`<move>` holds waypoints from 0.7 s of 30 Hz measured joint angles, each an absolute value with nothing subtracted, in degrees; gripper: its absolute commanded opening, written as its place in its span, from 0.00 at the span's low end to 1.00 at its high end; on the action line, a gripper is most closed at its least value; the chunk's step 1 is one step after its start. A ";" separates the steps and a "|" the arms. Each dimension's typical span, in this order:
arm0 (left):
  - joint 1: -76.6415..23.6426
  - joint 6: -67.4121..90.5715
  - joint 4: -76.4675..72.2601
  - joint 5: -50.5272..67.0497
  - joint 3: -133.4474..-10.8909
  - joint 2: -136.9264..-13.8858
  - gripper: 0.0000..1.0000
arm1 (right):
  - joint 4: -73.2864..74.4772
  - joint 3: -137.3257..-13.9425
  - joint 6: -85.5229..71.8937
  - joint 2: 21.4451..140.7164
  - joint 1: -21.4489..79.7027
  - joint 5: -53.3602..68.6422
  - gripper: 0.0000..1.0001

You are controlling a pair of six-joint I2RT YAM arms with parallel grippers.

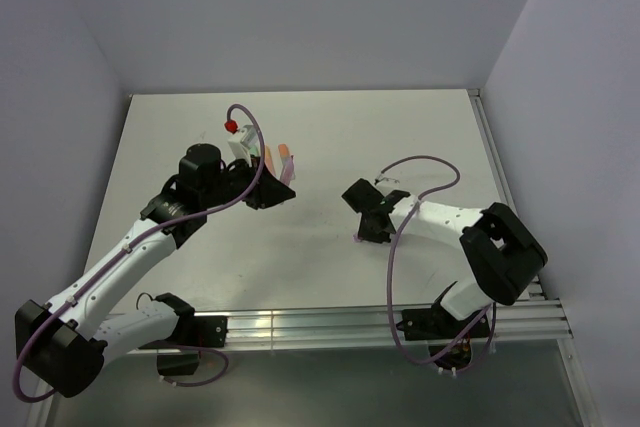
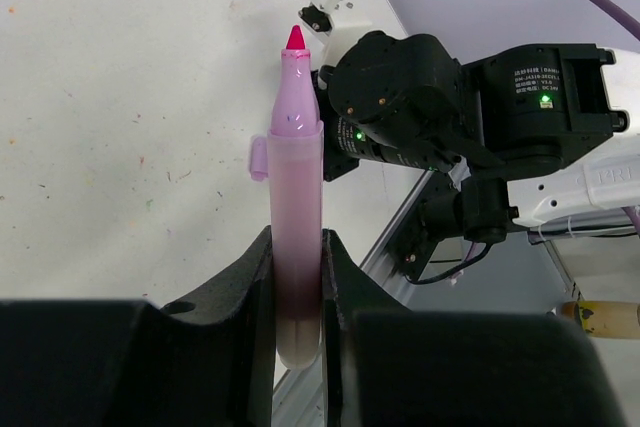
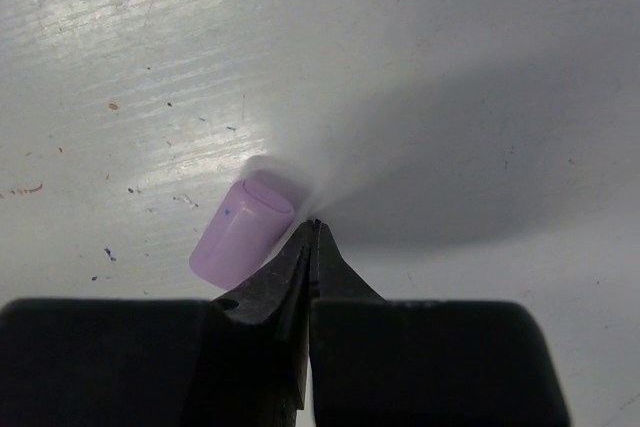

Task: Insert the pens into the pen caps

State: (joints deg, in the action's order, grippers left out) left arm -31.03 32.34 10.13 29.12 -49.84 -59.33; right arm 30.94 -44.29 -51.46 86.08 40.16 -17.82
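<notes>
My left gripper (image 2: 297, 245) is clamped on the pink-purple pen (image 2: 294, 177), with the bare tip pointing away from the fingers. My right gripper (image 3: 313, 232) is pinched closed on nothing. The purple cap (image 3: 243, 230) lies on the table (image 3: 450, 47) just beside its tips, to the left.

White table, plain walls, metal rail.
The table (image 1: 400, 137) is white & flat, w/ pale grey walls (image 1: 300, 17) at the back, L & R. A shiny metal rail (image 1: 300, 327) runs along the near edge, & a thin strip (image 1: 490, 157) goes up the R side. Close up, the top has lots of tiny dots (image 2: 140, 160), some red, some dark, plus faint streaks (image 3: 150, 7). A soft grey shadow (image 3: 450, 147) lies on it.
</notes>
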 measured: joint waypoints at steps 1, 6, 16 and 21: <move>-31.03 32.34 10.13 29.15 -49.84 -59.33 0.00 | 31.16 -44.60 -51.20 86.32 39.99 -17.89 0.00; -31.03 32.34 10.13 29.19 -49.84 -59.33 0.00 | 31.79 -45.98 -50.02 87.74 39.79 -18.50 0.00; -31.03 32.38 10.11 29.30 -49.82 -59.33 0.00 | 31.73 -48.12 -48.27 90.04 39.51 -19.25 0.00; -31.03 32.38 9.98 29.34 -49.82 -59.33 0.00 | 31.75 -48.51 -48.05 90.32 39.44 -19.57 0.00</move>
State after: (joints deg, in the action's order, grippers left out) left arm -31.03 32.38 9.98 29.34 -49.82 -59.33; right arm 31.75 -48.51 -48.05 90.32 39.44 -19.57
